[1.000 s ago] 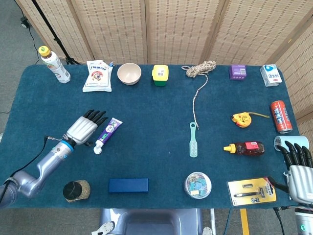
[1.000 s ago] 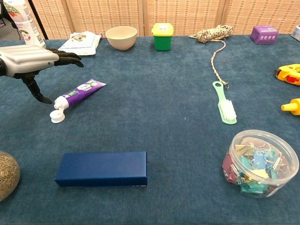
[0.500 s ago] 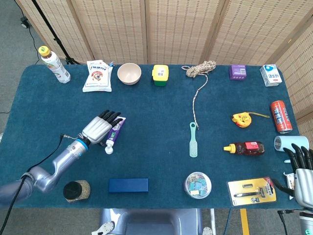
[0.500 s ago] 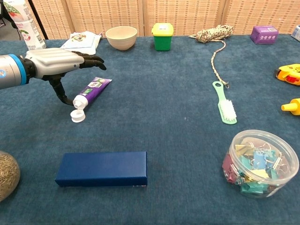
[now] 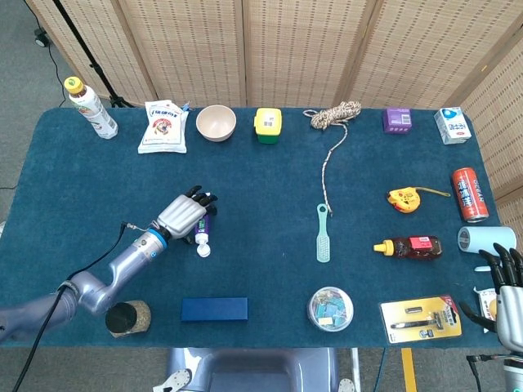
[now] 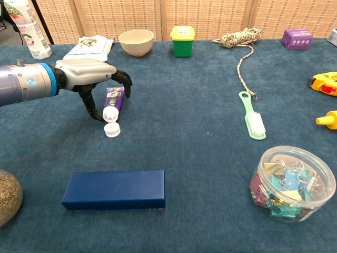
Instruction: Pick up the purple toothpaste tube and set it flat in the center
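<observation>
Left hand sits over the tube, fingers curled down around its purple body and thumb behind the cap end; in the chest view it appears to grip the tube, though whether the tube is clear of the table I cannot tell. Half a second ago the fingers lay straighter along the tube; since then hand and tube have shifted rightward, toward the middle of the table, and a second ago both were further left still. The tube has also swung round and now points its white cap toward the robot, with the flip lid open just in front of the hand.

Left of and nearer than the hand stands a jar; a blue box lies nearer than the hand and slightly to its right. Beyond the hand sit a pouch and a bowl. Well to its right lies a green brush.

Right hand hovers above the table's far right edge, fingers apart, holding nothing; it has drawn back toward the robot over the last second.
</observation>
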